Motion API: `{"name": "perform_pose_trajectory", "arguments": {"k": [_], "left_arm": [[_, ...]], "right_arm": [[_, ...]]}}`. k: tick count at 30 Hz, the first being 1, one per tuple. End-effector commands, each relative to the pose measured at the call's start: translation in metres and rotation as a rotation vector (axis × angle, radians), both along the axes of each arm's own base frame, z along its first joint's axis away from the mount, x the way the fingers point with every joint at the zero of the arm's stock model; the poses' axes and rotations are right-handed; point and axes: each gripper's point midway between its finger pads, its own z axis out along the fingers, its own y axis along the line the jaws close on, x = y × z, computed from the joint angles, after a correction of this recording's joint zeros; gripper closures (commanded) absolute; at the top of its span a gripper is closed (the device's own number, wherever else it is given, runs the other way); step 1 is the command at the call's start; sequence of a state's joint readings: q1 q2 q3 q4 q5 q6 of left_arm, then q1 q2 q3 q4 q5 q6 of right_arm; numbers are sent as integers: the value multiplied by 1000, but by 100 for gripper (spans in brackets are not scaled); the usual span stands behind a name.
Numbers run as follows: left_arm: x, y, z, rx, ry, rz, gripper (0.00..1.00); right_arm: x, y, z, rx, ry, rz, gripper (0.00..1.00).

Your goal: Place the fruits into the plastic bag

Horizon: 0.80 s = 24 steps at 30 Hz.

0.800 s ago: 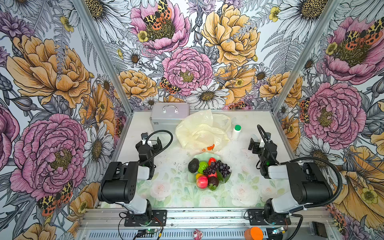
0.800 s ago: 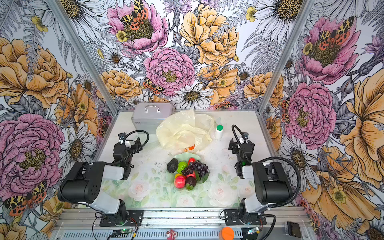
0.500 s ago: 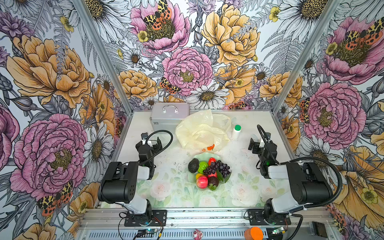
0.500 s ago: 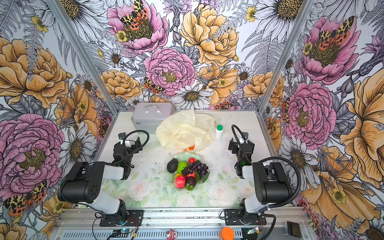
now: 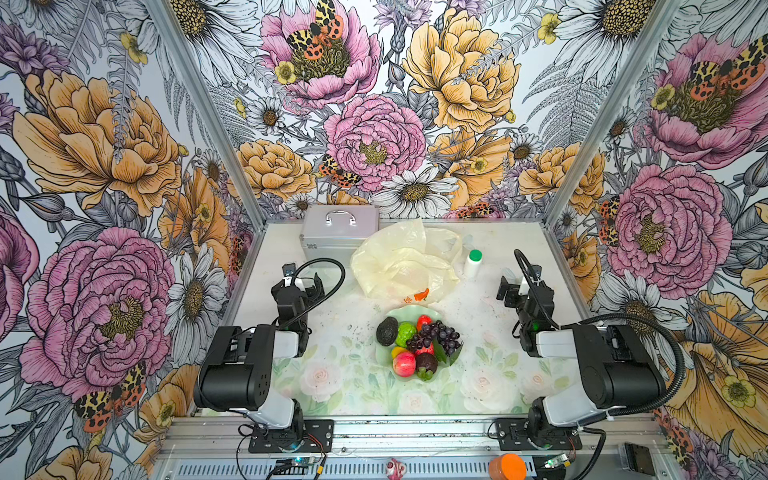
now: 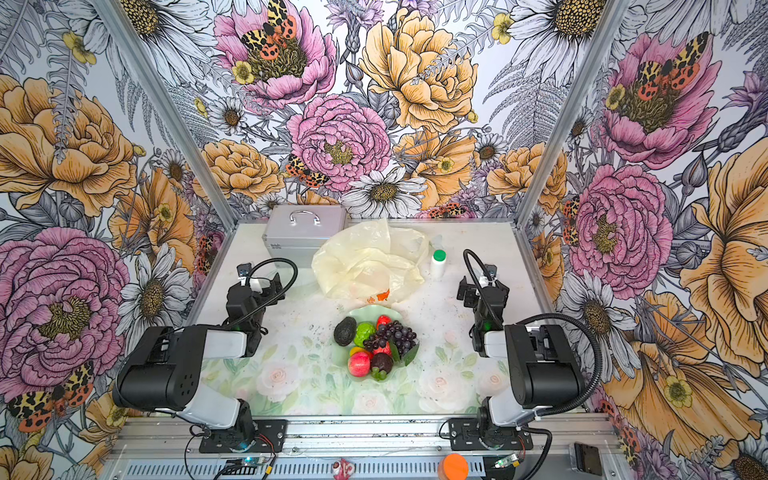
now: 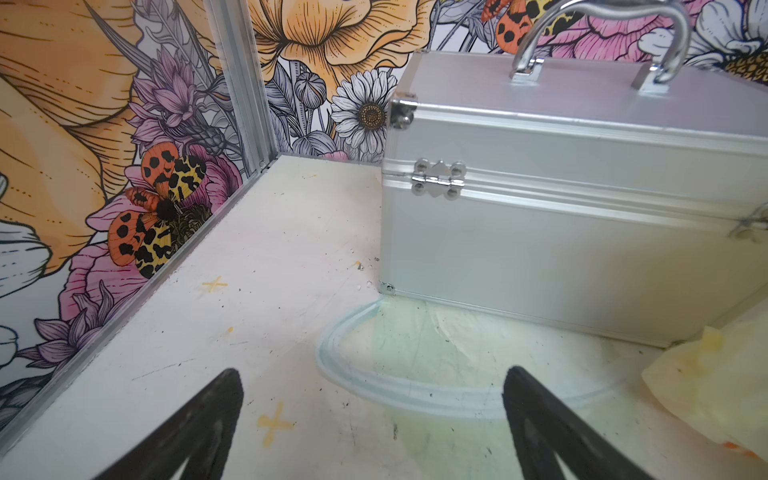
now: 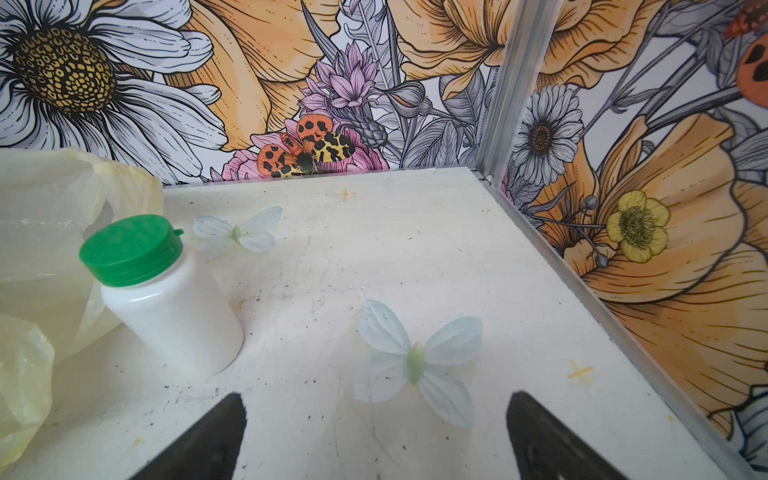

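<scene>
The fruits sit piled in a wavy pale green dish at the table's middle: a dark avocado, a lime-green ball, purple grapes, a red-pink apple and a dark mangosteen. The same pile of fruits shows in both top views. Behind the dish the pale-yellow plastic bag lies crumpled on the table. My left gripper rests left of the bag, open and empty. My right gripper rests at the right, also open and empty.
A silver metal case stands at the back left, close ahead of the left gripper, where the case fills the upper right of that wrist view. A white bottle with a green cap stands right of the bag, and the bottle shows in the right wrist view. Walls enclose three sides.
</scene>
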State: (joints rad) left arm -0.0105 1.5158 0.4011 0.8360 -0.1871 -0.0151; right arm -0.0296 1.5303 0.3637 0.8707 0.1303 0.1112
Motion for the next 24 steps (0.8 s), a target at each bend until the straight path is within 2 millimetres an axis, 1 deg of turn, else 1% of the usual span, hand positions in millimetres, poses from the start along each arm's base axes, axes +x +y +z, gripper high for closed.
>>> {"name": "perform_pose_trajectory", "arguments": {"k": [1, 4, 7, 9, 10, 12, 14, 15, 17, 18, 20, 21, 24], "left_arm": [[5, 0, 13, 1, -1, -18, 1], [4, 5, 10, -15, -9, -1, 1], [1, 3, 12, -13, -26, -16, 1], [1, 2, 17, -9, -21, -18, 1], [2, 1, 21, -8, -9, -20, 1], [4, 7, 27, -20, 35, 18, 1], [5, 20, 34, -57, 101, 115, 1], [5, 22, 37, -66, 133, 127, 1], [5, 21, 49, -103, 162, 147, 1], [6, 19, 55, -124, 170, 149, 1], [4, 13, 67, -166, 188, 169, 1], [3, 11, 71, -194, 196, 186, 1], [-2, -1, 84, -253, 233, 220, 1]], "right_arm": [[4, -5, 11, 6, -27, -22, 0], [3, -5, 11, 9, -34, -18, 1], [2, -2, 13, 3, -46, -3, 1], [2, -1, 19, -7, -40, -10, 0], [3, -1, 26, -10, -38, -11, 1], [3, -7, 35, 0, 7, -48, 0], [3, -19, 48, 61, 70, -119, 0], [1, -24, 52, 92, 103, -149, 0], [-1, -37, 64, 177, 163, -238, 1], [-1, -39, 69, 207, 193, -250, 1], [0, -35, 82, 277, 255, -235, 0], [2, -30, 89, 312, 268, -208, 0], [9, -2, 112, 442, 294, -80, 1]]}}
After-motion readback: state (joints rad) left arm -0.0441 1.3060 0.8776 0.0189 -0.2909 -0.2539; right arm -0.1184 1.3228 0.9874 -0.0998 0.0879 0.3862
